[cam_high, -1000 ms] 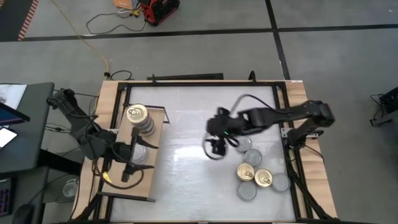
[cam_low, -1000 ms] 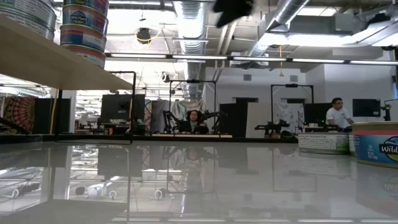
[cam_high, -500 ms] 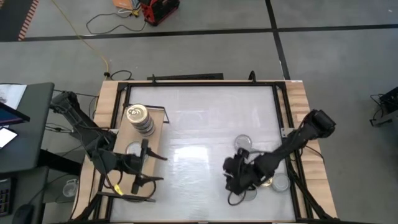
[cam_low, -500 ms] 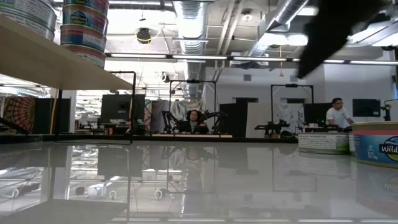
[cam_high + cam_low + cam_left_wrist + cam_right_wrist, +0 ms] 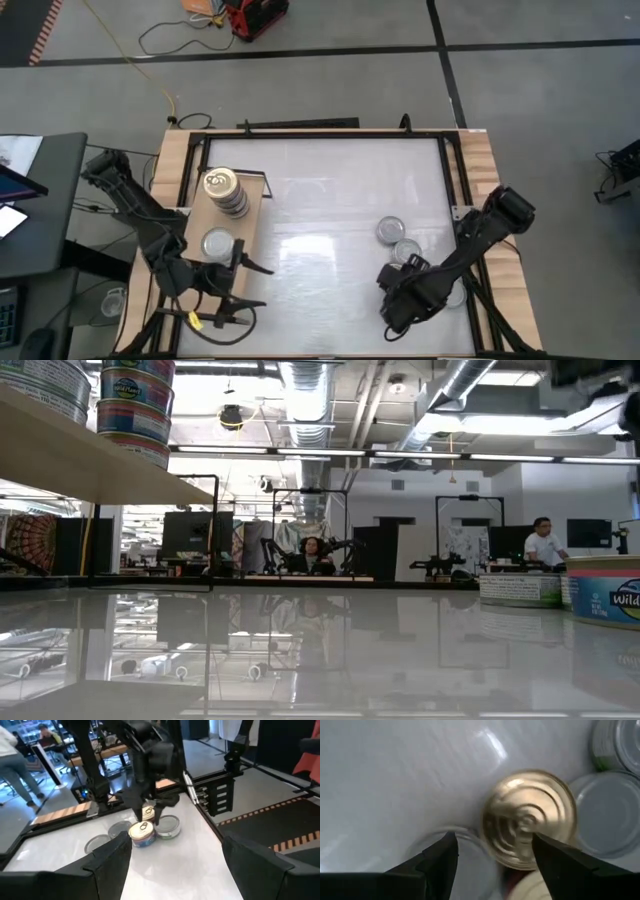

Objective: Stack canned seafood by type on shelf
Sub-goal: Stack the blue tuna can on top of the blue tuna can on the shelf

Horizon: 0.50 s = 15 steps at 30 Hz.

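Your table [image 5: 320, 190] carries the shelf [image 5: 250, 215] at nine o'clock, tin stack [image 5: 224, 190] on it. Loose tins [image 5: 391, 231] sit at four o'clock (gold tin [image 5: 529, 818] below open right gripper [image 5: 492, 855] fingers, untouched). Left gripper [image 5: 238, 285] open, seven o'clock.

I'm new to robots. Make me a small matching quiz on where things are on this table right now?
Things:
1. gold-topped stack
2. lone silver tin
3. right end effector
4. left end effector

Places:
a. above the loose tins on the white tabletop
b. shelf's far end
c. off the shelf's near end, open, holding nothing
d. middle of the shelf

Pairs: 1-b, 2-d, 3-a, 4-c
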### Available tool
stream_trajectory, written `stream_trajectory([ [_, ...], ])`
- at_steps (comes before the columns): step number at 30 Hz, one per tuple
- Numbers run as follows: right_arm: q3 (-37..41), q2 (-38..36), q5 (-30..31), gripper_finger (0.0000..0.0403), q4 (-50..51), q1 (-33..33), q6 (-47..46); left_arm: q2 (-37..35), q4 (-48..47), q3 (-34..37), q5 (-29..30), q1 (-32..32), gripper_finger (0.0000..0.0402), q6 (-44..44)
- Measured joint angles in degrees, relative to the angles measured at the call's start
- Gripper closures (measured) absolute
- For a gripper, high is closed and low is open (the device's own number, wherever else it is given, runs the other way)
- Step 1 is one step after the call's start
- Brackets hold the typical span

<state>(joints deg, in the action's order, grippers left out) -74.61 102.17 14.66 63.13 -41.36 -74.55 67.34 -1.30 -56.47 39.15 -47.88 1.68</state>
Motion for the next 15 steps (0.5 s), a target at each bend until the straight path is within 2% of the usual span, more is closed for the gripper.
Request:
stream_trajectory([
  [5,-1.44,4.97,-2.04,0.0122,0.36,0.72,3.23,-1.49,-0.23,0.0,2.6,-2.61,0.0107,0.72],
  [15,-13.24,15.66,0.28,0.0122,2.43,5.93,19.26,-2.08,-0.74,0.0,7.82,-4.22,0.0107,1.89],
])
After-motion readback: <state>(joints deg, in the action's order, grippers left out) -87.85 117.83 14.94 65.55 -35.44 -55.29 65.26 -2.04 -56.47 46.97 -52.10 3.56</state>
